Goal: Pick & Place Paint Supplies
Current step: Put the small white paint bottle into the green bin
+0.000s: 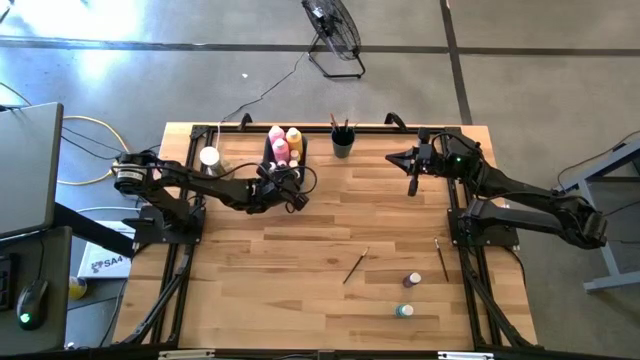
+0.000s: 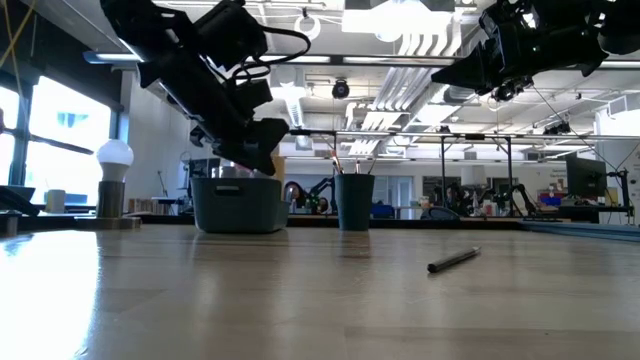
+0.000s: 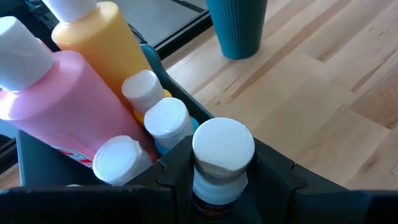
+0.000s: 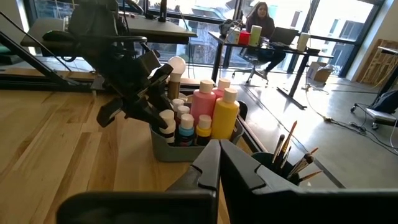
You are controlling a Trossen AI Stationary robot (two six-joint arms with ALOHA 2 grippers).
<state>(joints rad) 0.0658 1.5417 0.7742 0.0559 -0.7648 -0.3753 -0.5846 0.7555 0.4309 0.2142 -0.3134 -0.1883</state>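
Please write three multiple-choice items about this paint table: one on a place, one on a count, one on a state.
1. Where is the left pincer?
A. at the grey bin
B. over the loose brushes
C. beside the fan

2. How many small paint bottles stand loose on the table?
A. none
B. two
C. five

3. How is the right pincer?
A. shut on a brush
B. wide open
C. shut and empty

Answers:
1. A, the high view shows it at the grey bin, holding a white-capped bottle by the pink bottle and yellow bottle.
2. B, one purple bottle and one teal bottle stand near the front.
3. C, its fingers meet with nothing between them.
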